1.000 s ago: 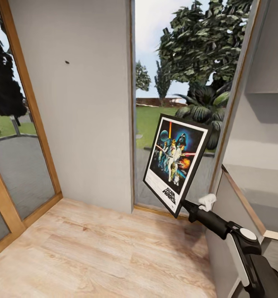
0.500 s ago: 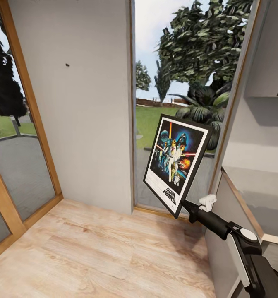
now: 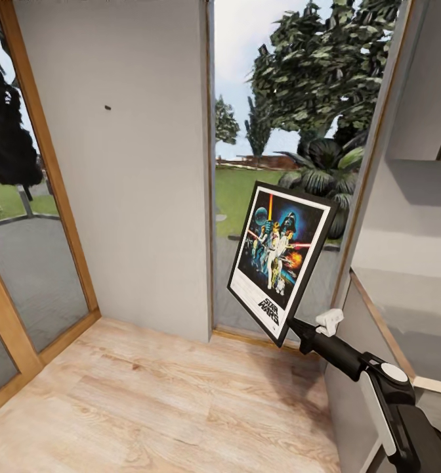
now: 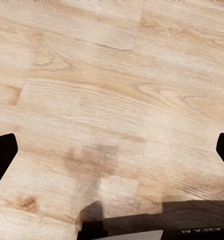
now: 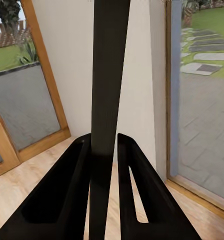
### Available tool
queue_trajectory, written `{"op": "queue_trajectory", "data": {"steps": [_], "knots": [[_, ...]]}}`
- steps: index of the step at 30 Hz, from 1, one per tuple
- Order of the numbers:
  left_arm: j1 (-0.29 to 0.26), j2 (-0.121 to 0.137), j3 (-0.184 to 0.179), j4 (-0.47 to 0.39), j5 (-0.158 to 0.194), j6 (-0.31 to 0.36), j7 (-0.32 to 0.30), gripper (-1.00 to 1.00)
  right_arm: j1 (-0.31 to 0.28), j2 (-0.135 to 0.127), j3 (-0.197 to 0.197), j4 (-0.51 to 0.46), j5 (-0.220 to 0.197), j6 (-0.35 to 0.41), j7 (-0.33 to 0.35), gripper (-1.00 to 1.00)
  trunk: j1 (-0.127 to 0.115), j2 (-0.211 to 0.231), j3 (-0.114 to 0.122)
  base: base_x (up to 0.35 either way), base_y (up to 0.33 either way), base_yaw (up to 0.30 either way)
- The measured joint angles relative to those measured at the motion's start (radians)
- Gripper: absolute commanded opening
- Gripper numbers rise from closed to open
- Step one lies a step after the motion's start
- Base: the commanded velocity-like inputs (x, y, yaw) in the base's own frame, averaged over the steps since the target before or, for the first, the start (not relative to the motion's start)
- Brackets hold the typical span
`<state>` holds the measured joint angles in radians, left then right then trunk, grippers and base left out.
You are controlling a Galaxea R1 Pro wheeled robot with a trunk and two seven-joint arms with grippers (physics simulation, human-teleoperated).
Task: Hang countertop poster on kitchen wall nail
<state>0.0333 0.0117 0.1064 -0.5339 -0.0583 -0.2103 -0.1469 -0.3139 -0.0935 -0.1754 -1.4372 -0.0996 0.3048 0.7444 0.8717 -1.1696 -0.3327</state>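
The right pincer [image 3: 298, 332] is clamped on the lower corner of the poster [image 3: 279, 258], holding it up in the air on the right side of the room, tilted so its top leans right. From the right wrist view the poster [image 5: 108, 90] is seen edge-on, a dark strip squeezed between the two black fingers [image 5: 72, 190]. Its printed face (dark blue artwork, white border, black lettering at the bottom) is turned toward the near side of the room. It hangs in front of a tall glass pane [image 3: 273, 131] with trees and lawn beyond.

To the left stands a plain pale grey wall [image 3: 135, 197], and high on it sits a wall nail [image 3: 107, 107], a tiny dark speck well apart from the poster. Further left is a wood-framed glass door [image 3: 23, 249].

The left pincer [image 4: 112, 155] points down at the pale wooden floor [image 4: 112, 100], its dark fingertips [image 4: 2, 155] spread wide with nothing between them.
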Motion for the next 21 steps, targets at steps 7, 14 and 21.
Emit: {"op": "queue_trajectory", "data": {"steps": [7, 14, 21], "knots": [[0.000, 0.000, 0.000, 0.000, 0.000, 0.001, 0.000, 1.00, 0.000, 0.000, 0.000, 0.000, 0.000, 0.001, 0.000, -1.00, -0.027, 0.049, 0.021, 0.000, 0.000, 0.000], [0.000, 0.000, 0.000, 0.000, 0.000, 0.001, 0.000, 1.00, 0.000, 0.000, -0.001, 0.000, 0.000, 0.003, 0.000, -1.00, -0.054, 0.098, 0.034, 0.000, 0.000, 0.000], [0.000, 0.000, 0.000, 0.000, 0.000, 0.001, 0.000, 1.00, 0.000, 0.000, -0.001, 0.000, 0.000, 0.003, 0.000, -1.00, -0.081, 0.147, 0.046, 0.000, 0.000, 0.000]]}}
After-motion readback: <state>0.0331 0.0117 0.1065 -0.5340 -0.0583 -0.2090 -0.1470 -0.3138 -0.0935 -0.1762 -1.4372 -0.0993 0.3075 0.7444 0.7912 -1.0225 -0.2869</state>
